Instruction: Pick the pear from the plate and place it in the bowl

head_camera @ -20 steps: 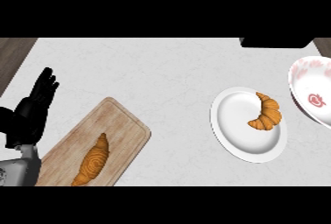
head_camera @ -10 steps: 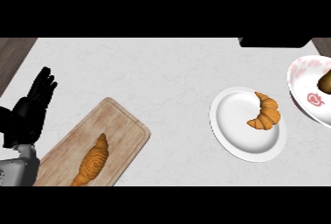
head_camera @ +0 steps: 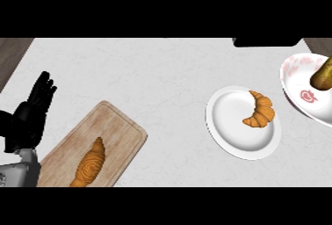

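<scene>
Tabletop [head_camera: 149, 74]: pale grey stone, running to a dark wooden edge at the left.
Plate [head_camera: 230, 132]: white, right of centre; carries only a croissant [head_camera: 259, 110], no pear on it.
Bowl [head_camera: 299, 88]: white with red marks, at the right edge, partly cut off by it.
Pear [head_camera: 323, 74]: brownish-green, inside the bowl against its upper right part, half out of view.
Left hand [head_camera: 31, 116]: black, at the left edge, fingers straight and up, holding nothing, resting.
Right hand: not in view.
Cutting board [head_camera: 110, 132]: wooden, lower left, with a second croissant [head_camera: 89, 162] lying on it.
Progress: by the look of it, done, with the pear off the plate and in the bowl.
Left to do: seemingly nothing; only whether the pear lies settled, which cannot be told at the edge.
</scene>
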Controlling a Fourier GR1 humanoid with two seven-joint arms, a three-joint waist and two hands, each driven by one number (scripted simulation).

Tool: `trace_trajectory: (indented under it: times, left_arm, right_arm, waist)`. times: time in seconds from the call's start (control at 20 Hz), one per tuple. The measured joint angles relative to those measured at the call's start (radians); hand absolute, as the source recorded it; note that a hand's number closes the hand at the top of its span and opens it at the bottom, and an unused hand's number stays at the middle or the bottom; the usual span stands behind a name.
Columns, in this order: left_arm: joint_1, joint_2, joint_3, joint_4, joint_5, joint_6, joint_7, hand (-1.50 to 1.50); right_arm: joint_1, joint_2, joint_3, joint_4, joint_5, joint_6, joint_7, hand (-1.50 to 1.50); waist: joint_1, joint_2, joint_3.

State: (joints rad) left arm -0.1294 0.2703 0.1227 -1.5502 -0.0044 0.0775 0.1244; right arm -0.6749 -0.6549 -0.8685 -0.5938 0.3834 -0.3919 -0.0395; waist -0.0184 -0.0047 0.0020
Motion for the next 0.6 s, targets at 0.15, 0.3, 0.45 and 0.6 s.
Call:
trace_trajectory:
  times: [0.15,0.3,0.45,0.6]
  left_arm:
    - [0.005,0.007,0.011,0.001,0.001,-0.005,-0.004,0.00]
    - [-0.010,0.010,0.017,0.005,0.001,-0.006,0.011,0.00]
    - [0.011,0.011,0.023,-0.008,0.002,-0.008,0.008,0.00]
    - [0.011,0.009,0.018,-0.018,-0.002,-0.011,0.017,0.00]
  right_arm:
    - [0.099,0.005,-0.050,-0.080,-0.084,0.074,-0.012,-1.50]
    - [0.214,0.012,-0.093,-0.168,-0.160,0.161,-0.013,-1.50]
    - [0.346,0.045,-0.137,-0.287,-0.230,0.248,-0.014,-1.50]
    - [0.452,0.088,-0.181,-0.386,-0.319,0.351,-0.012,-1.50]
  waist:
    - [-0.005,-0.002,-0.002]
    - [-0.009,-0.003,-0.003]
    - [-0.013,-0.005,-0.003]
    - [-0.012,-0.004,-0.003]
